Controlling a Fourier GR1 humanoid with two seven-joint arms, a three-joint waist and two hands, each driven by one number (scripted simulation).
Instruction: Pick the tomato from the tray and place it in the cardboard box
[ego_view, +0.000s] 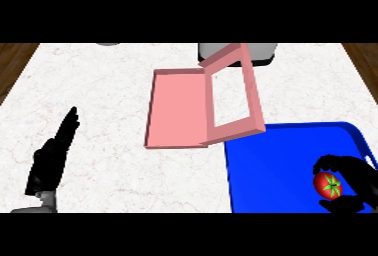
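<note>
A red tomato (329, 185) with a green stem lies at the right side of the blue tray (280, 170), near the view's lower right. My right hand (357, 180) is curled round it, fingers above and thumb below. The pink cardboard box (177, 107) lies open in the middle of the counter, its flap frame (247, 90) raised on the right, next to the tray's far-left corner. My left hand (52, 155) rests open at the lower left, fingers straight and pointing up.
A grey object (251, 52) stands behind the box at the counter's far edge. Another small grey item (108, 44) shows at the top edge. White marble counter (88, 85) spreads left of the box; wooden floor lies past both sides.
</note>
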